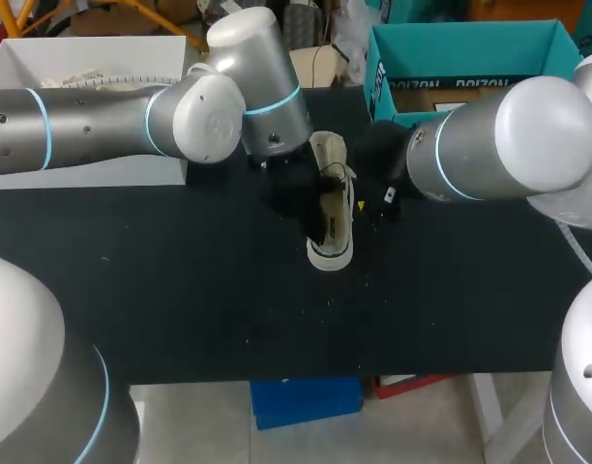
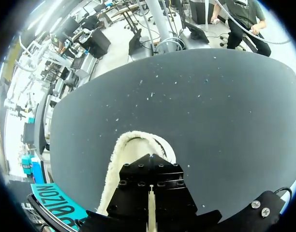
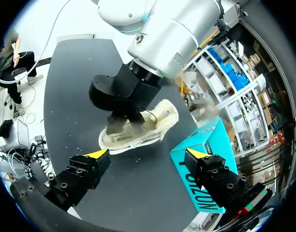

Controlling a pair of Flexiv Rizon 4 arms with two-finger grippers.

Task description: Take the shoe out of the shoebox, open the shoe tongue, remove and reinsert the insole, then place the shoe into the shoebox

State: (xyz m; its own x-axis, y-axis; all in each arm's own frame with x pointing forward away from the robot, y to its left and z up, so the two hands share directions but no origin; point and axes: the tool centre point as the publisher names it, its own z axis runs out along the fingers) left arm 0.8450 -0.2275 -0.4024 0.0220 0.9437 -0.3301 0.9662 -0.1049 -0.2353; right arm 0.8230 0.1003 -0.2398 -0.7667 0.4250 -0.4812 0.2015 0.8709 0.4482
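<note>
A canvas shoe (image 1: 332, 230) (image 3: 126, 139) with a white rubber toe lies on the black table, heel toward the front edge. The pale fleecy tongue is folded out over its toe end. My left gripper (image 1: 298, 188) (image 2: 150, 193) (image 3: 125, 126) reaches down into the shoe's opening, shut. My right gripper (image 1: 378, 196) (image 3: 148, 154) hangs open just to the right of the shoe, nothing between its fingers. The teal shoebox (image 1: 470, 43) (image 3: 211, 137) (image 2: 56, 200) stands at the back right.
A white open box (image 1: 83, 58) sits at the back left, under my left arm. The black table (image 1: 180, 309) stretches bare from the shoe to its front edge.
</note>
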